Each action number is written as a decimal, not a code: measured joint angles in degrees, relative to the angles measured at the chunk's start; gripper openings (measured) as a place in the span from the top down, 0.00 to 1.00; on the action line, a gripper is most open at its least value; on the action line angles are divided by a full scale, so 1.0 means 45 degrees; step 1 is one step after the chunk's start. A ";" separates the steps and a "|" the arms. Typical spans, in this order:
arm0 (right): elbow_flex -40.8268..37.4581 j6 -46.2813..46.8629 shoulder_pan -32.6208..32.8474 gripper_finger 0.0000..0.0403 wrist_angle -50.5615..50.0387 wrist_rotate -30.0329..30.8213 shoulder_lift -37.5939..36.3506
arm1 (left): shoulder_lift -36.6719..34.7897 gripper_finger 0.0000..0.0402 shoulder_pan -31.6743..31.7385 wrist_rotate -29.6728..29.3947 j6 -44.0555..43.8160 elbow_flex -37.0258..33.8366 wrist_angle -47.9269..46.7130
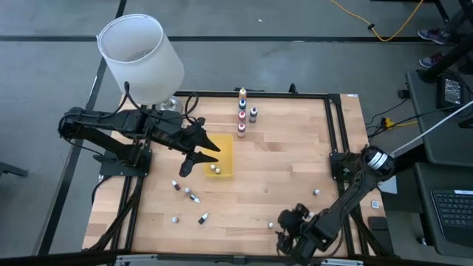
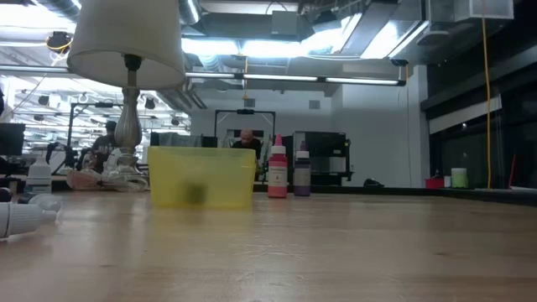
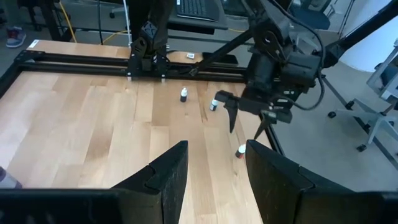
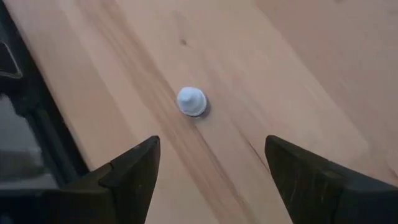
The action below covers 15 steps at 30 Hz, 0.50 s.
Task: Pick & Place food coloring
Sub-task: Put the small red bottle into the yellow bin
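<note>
two grippers are hovering with fingers apart: the right gripper (image 4: 211,171) over a white-capped dropper bottle (image 4: 191,101), the left gripper (image 1: 198,164) beside the yellow tray (image 1: 225,151).

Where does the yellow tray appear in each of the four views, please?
High view: yellow tray left of table centre, under the left hand.
Low view: tray left of centre.
Left wrist view: not in it.
Right wrist view: not in it.
Shared landmark: upright bottles beside the tray, in high and low views.

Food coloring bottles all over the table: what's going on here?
The robot is gathering small dropper bottles into the yellow tray. The left gripper hovers open and empty at the tray, where two bottles lie. The right gripper is open above a white-capped bottle at the table's near edge.
</note>
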 joint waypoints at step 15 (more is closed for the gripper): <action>0.0395 -0.1077 0.0671 0.28 0.0714 0.2845 0.1400 | 0.0000 0.61 0.0001 -0.0044 -0.0129 0.0000 0.0000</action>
